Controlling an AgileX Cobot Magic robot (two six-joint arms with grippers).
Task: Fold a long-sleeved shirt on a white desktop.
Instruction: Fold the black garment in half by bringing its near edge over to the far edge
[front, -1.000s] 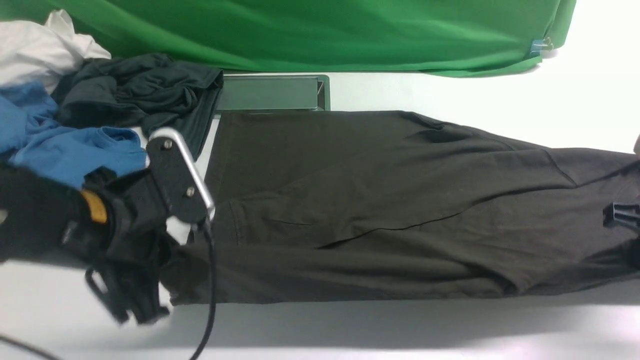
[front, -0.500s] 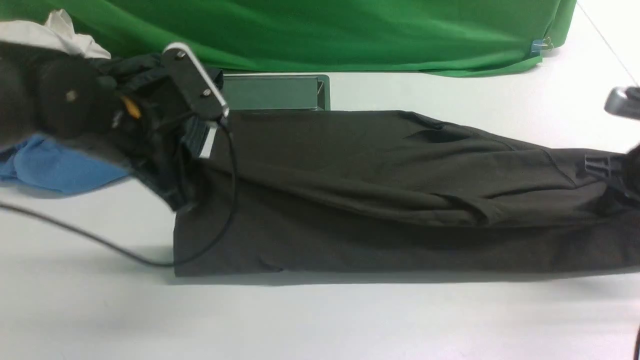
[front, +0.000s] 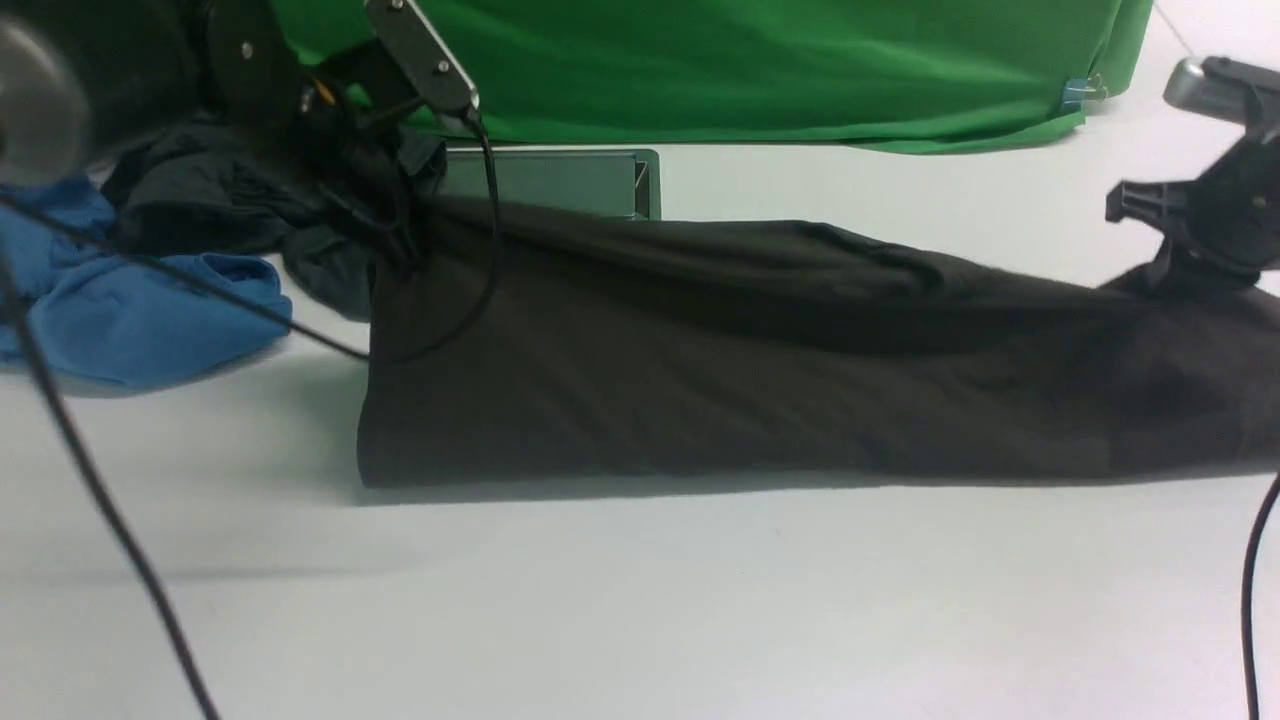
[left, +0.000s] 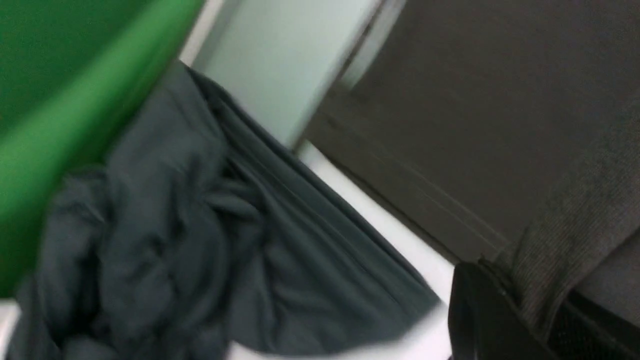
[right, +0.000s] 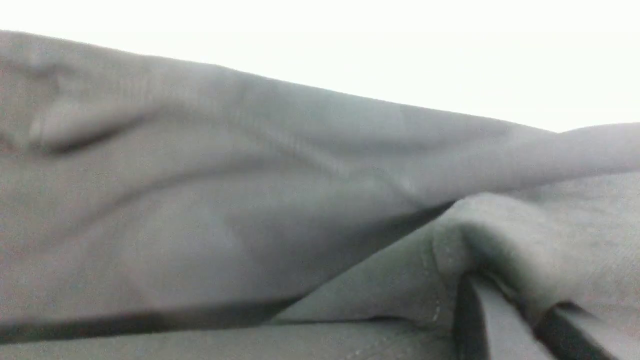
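Dark charcoal knit shirt (front: 760, 390): long axis crosswise, between claws. Left black claw (front: 415, 250), right black claw (front: 1165, 275): each clenched on its far edge.

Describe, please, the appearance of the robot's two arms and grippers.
Both arms look black. The left gripper has a dark rounded plate with a silvery edge and small screws, an orange patch behind, and a black cable. The right gripper has dark fingers.

Blue garment (front: 160, 320) lies beside dark greenish garment (front: 200, 195); green cloth (front: 760, 70) bears a clip (front: 1085, 92).
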